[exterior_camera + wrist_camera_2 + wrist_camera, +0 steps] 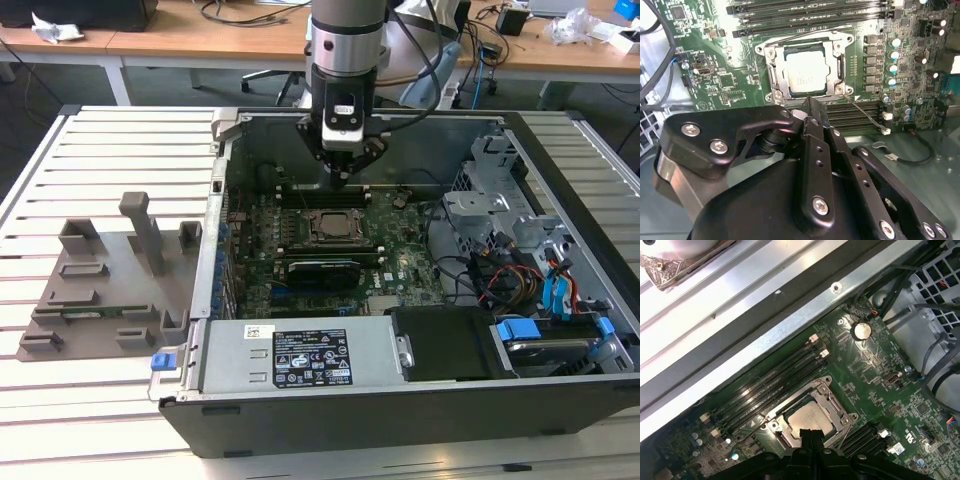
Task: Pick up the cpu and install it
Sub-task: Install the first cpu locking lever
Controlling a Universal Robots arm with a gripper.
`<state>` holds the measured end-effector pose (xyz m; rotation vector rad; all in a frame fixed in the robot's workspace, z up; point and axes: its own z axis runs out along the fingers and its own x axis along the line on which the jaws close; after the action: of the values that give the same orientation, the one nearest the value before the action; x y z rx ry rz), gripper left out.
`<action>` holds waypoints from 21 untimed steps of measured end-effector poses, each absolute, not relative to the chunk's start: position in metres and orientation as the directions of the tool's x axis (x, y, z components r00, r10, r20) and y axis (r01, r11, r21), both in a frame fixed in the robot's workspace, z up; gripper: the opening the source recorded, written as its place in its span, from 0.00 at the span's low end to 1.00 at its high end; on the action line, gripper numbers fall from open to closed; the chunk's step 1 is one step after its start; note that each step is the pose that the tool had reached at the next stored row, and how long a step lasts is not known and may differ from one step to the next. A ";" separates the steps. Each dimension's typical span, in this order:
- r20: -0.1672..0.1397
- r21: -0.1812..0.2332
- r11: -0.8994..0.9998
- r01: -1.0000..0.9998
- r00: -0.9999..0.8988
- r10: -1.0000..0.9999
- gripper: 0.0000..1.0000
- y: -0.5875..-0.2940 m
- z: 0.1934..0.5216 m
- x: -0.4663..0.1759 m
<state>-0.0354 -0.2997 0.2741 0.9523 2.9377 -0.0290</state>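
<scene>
One computer case [400, 410] open on slatted table [100, 400], its near wall at 6 o'clock in the exterior view; one grey tray [100, 290] just beside it at 9 o'clock. Inside case: one motherboard [390, 255], one cpu [333, 226] lying in one socket frame [771, 75], memory slots [805, 12] flanking. One gripper [343, 170] at cpu's 12 o'clock, fingers [815, 145] pressed together, holding nothing, free room around; far table [200, 40] behind
</scene>
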 end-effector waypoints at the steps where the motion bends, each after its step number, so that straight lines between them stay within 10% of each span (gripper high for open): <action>1: -0.056 -0.001 0.814 0.581 -0.813 0.580 0.11 -0.300 0.274 -0.035; 21: -0.056 -0.001 0.921 0.388 -0.920 0.388 0.11 -0.300 0.274 -0.035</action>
<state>-0.0354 -0.2997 0.2741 0.6114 3.0253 -0.0194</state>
